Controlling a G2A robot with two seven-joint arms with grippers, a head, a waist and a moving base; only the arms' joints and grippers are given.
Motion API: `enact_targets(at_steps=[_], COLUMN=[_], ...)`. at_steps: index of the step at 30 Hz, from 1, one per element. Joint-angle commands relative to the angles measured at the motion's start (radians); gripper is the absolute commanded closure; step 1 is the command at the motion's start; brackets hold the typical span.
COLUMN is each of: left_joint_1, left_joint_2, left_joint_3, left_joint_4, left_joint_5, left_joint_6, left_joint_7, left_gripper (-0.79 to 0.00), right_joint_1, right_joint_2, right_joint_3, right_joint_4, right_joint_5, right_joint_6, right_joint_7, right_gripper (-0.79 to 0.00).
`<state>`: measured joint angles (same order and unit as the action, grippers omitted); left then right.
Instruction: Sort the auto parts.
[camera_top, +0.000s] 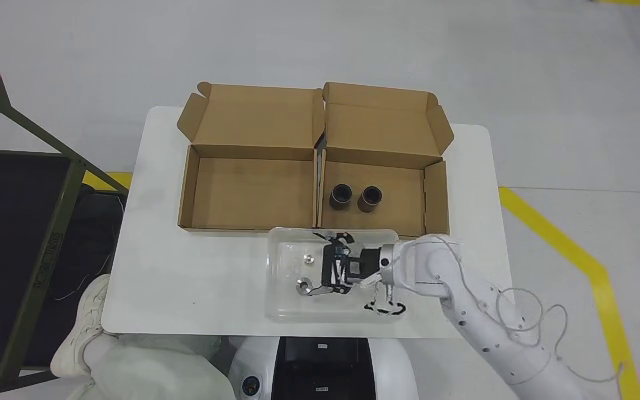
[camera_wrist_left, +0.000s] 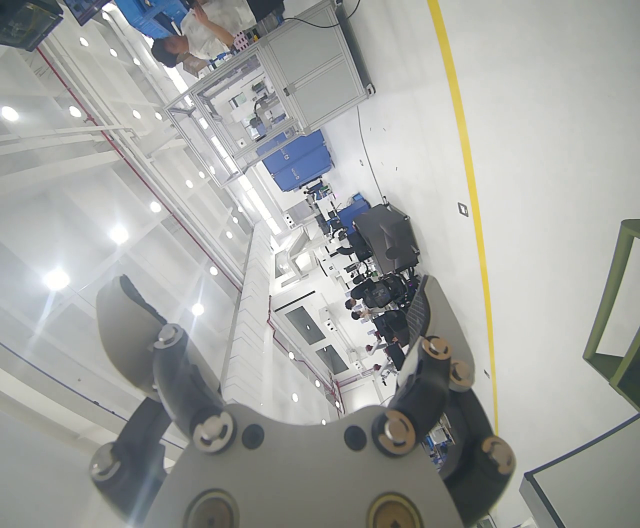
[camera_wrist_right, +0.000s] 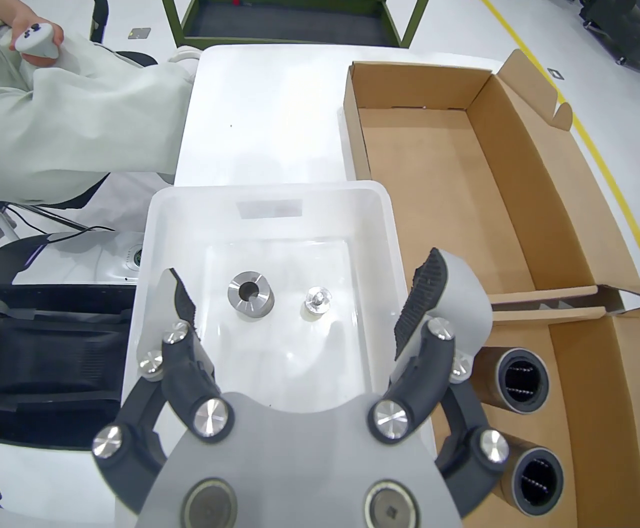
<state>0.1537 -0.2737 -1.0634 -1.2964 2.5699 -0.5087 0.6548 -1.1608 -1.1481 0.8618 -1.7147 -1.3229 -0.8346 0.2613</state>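
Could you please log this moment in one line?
right end effector open over clear tray | in tray: metal ring, stud | two dark cylinders in cardboard box | left end effector open

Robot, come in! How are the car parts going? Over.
Right gripper open above clear bin. Left gripper open, holding nothing. Silver ring and small stud in bin; two dark cylinders in cardboard box. Path clear.

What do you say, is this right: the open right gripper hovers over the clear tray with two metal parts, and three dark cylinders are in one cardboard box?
Not quite. The cardboard box holds two dark cylinders, not three, as the top view shows. The rest stands: the right gripper, jaws open, hovers over the clear tray with two metal parts.
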Motion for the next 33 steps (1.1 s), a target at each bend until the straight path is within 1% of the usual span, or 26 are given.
enact_targets(at_steps=[1,16,22,31,32,33], left_joint_1=[0.0,0.0,0.0,0.0,0.0,0.0], left_joint_2=[0.0,0.0,0.0,0.0,0.0,0.0], left_joint_3=[0.0,0.0,0.0,0.0,0.0,0.0], left_joint_4=[0.0,0.0,0.0,0.0,0.0,0.0], left_joint_5=[0.0,0.0,0.0,0.0,0.0,0.0], left_joint_6=[0.0,0.0,0.0,0.0,0.0,0.0], left_joint_7=[0.0,0.0,0.0,0.0,0.0,0.0], left_gripper=[-0.785,-0.785,-0.785,-0.785,-0.785,-0.785], right_joint_1=[-0.001,-0.002,-0.015,0.012,0.015,0.017], right_joint_2=[-0.002,-0.002,-0.004,-0.023,-0.025,-0.026], right_joint_3=[-0.006,-0.008,-0.025,-0.096,-0.1,-0.103], right_joint_4=[0.013,0.017,0.013,0.038,0.041,0.045], right_joint_5=[-0.001,-0.001,-0.067,-0.166,-0.167,-0.167], right_joint_6=[0.015,0.02,0.079,0.141,0.142,0.144], right_joint_7=[-0.006,-0.01,-0.008,0.004,0.004,0.004], right_gripper=[-0.785,-0.785,-0.785,-0.785,-0.782,-0.757])
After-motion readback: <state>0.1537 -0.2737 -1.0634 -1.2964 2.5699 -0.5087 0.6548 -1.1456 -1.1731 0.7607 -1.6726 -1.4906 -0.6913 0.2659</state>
